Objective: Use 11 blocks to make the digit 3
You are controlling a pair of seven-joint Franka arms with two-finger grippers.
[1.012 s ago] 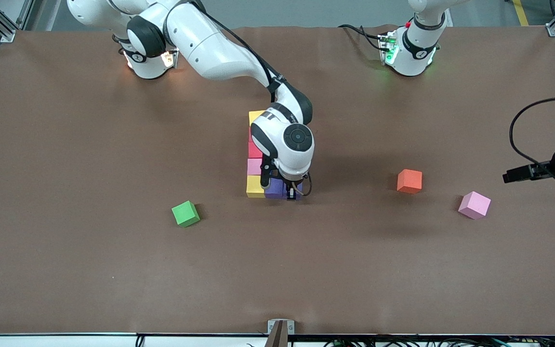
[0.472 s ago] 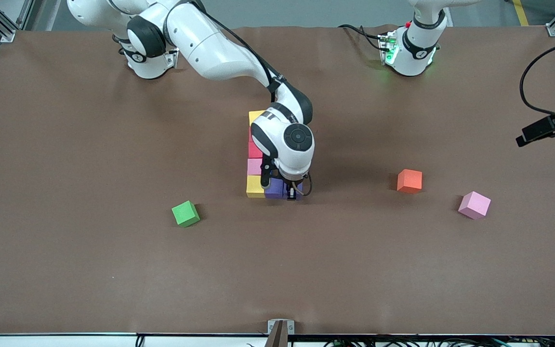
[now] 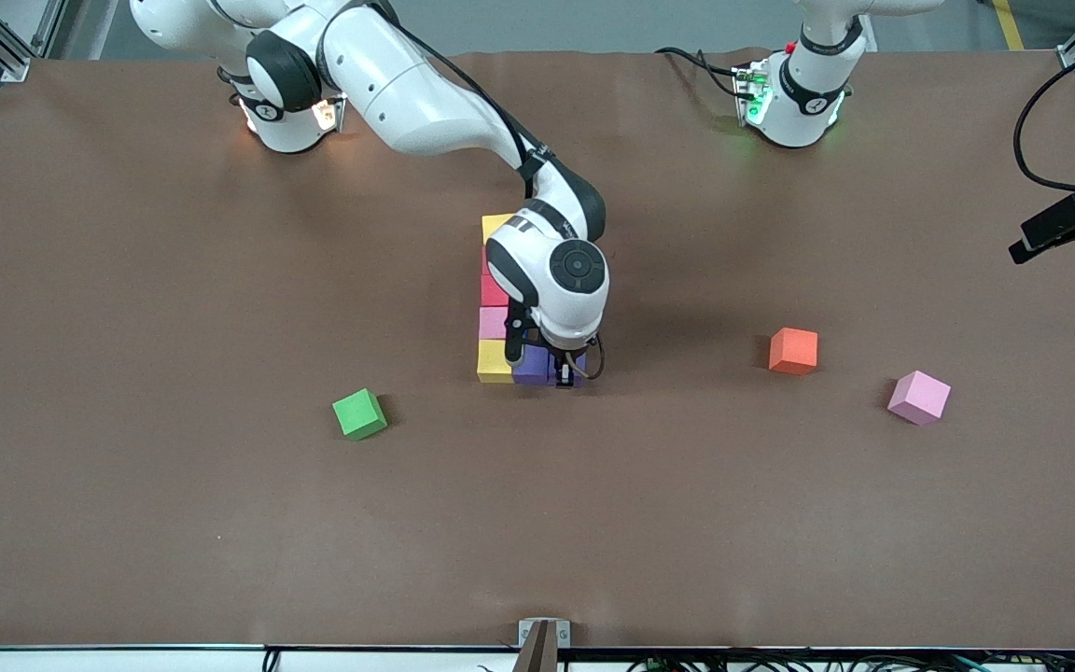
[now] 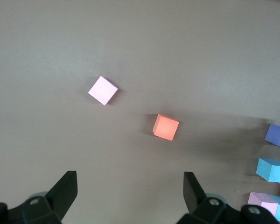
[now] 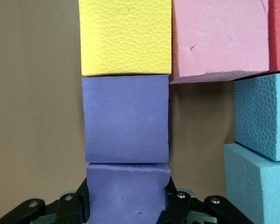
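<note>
The digit 3 figure lies mid-table. Its column shows a yellow block (image 3: 497,227), a red block (image 3: 493,292), a pink block (image 3: 492,323) and a yellow corner block (image 3: 495,362). A purple block (image 3: 529,367) touches that corner. My right gripper (image 3: 564,375) is down at the table, shut on a second purple block (image 5: 128,193) that touches the first purple block (image 5: 126,119). Light blue blocks (image 5: 263,116) lie beside them, hidden under the arm in the front view. A loose pink block (image 3: 918,397) lies toward the left arm's end. My left gripper (image 4: 129,177) is open and empty, high over that end.
An orange cube (image 3: 793,351) sits between the figure and the loose pink block. A green cube (image 3: 359,413) sits toward the right arm's end, nearer the front camera than the figure. The left arm's hand (image 3: 1074,219) and cable hang at the table's edge.
My left arm has risen and drawn back toward its base end, away from the loose pink block. My right gripper and the purple block have not moved.
</note>
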